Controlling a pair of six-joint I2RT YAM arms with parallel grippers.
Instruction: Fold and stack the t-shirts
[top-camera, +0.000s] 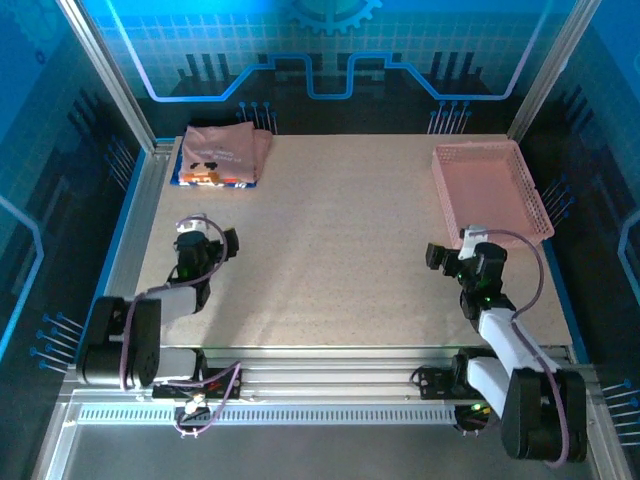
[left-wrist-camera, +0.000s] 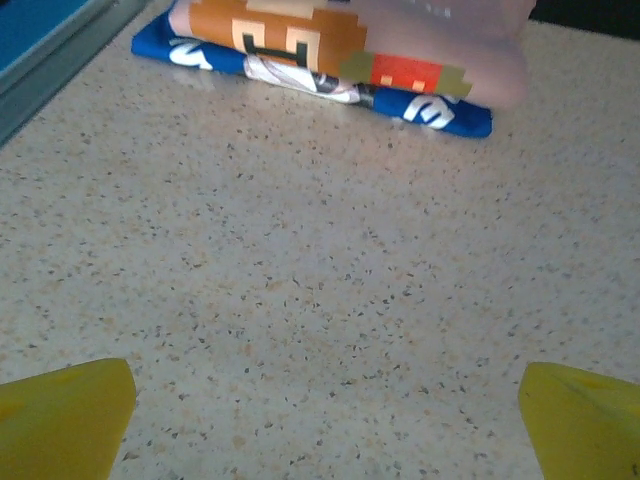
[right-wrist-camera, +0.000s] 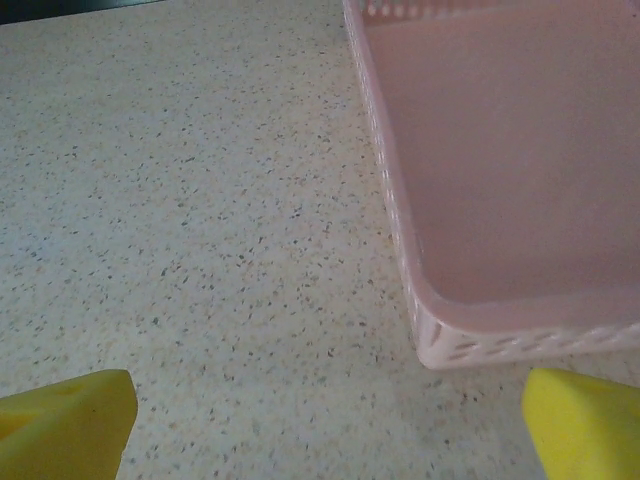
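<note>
Low over the near part of the table (top-camera: 340, 250), the left gripper (left-wrist-camera: 325, 425) and right gripper (right-wrist-camera: 325, 425) hang with jaws spread fully wide, gripping nothing, both moving. Just beyond the right gripper stands a pink basket (right-wrist-camera: 395, 230). In the far left corner, the folded pink t-shirt (top-camera: 225, 150) lies on the folded bright blue t-shirt (top-camera: 215, 182), its print peeking out beneath, stacked away from the central work area.
</note>
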